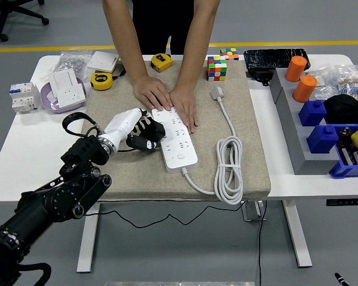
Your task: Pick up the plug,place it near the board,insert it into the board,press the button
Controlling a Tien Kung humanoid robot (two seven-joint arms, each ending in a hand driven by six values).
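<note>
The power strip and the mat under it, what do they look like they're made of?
The power strip looks like hard white plastic, smooth with a slight sheen and crisp molded socket holes. The mat looks like beige felt or woven fabric: matte, finely speckled, with a soft thick edge. Neither can be confirmed by sight alone.

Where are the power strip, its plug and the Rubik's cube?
power strip (180, 146), head view, on its white top face below the sockets.
plug (218, 93), head view, on the plug body at the cable's far end.
Rubik's cube (217, 68), head view, on its front face.
</note>
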